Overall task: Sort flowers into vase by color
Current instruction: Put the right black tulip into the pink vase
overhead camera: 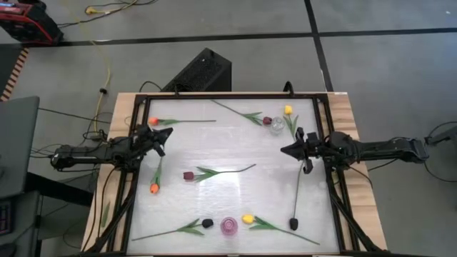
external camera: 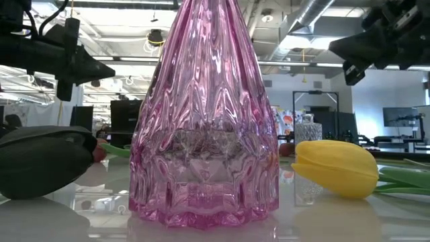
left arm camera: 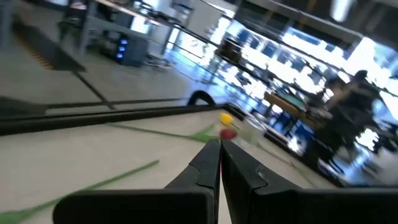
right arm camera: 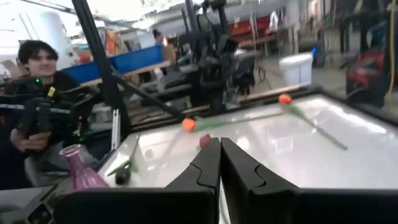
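Pink vase (external camera: 205, 114), ribbed glass, sits nearest, near edge. Left gripper (overhead camera: 158, 134) closed, empty (right gripper (overhead camera: 293, 149) same). Flowers (overhead camera: 214, 172) lie scattered flat, none sorted. We'd pinch a thin plastic stem mid-length, then feed it down the narrow neck; clear vase (overhead camera: 276, 126) far right.

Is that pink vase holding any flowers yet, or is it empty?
Empty. The pink vase stands upright with nothing sticking out of it; a near-black tulip and a yellow tulip lie on the table beside it.
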